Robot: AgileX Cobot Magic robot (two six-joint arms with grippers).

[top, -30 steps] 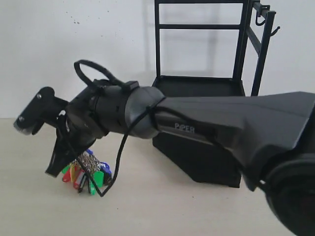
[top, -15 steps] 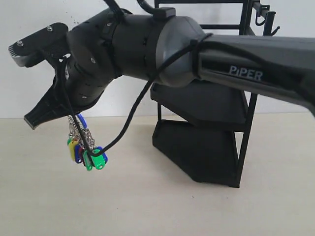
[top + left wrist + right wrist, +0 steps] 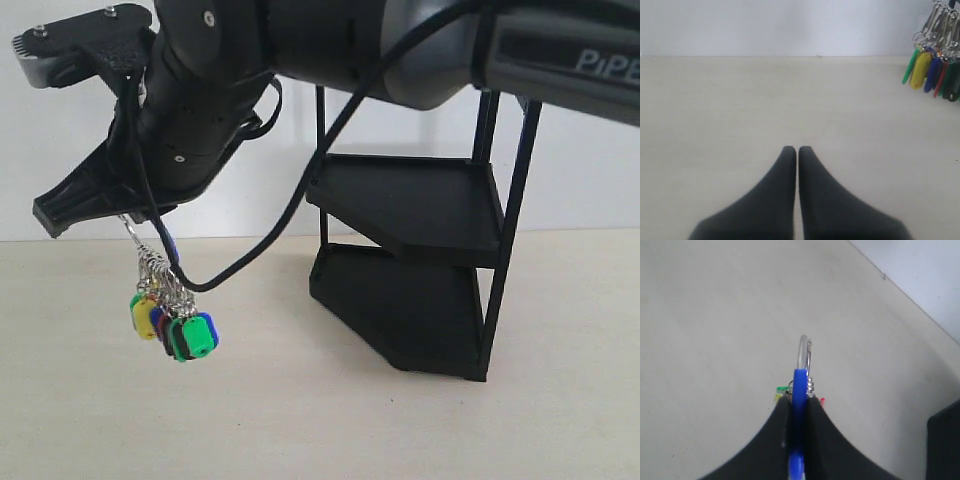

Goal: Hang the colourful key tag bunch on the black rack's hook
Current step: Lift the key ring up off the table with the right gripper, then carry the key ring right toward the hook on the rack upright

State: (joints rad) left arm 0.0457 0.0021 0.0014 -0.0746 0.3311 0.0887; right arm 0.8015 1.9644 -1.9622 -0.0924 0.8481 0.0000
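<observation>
The colourful key tag bunch [image 3: 172,327] hangs in the air by its metal rings, well above the table, left of the black rack [image 3: 420,270]. My right gripper [image 3: 60,210] reaches across to the left side and is shut on the bunch's blue loop [image 3: 800,385], with a metal ring [image 3: 804,352] sticking out past the fingertips. The rack's top and its hook are out of view. My left gripper [image 3: 797,149] is shut with nothing in it, low over the table; in its view the key tag bunch [image 3: 935,65] dangles far off to one side.
The rack's two angular tray shelves [image 3: 400,195] stand on the beige table [image 3: 300,420] against a white wall. A black cable [image 3: 290,210] loops down from the right arm beside the tags. A corner of the rack [image 3: 945,440] shows in the right wrist view.
The right gripper has risen with the bunch, lifting the tags off the table until they hang free. The rack's top has left the exterior view.
</observation>
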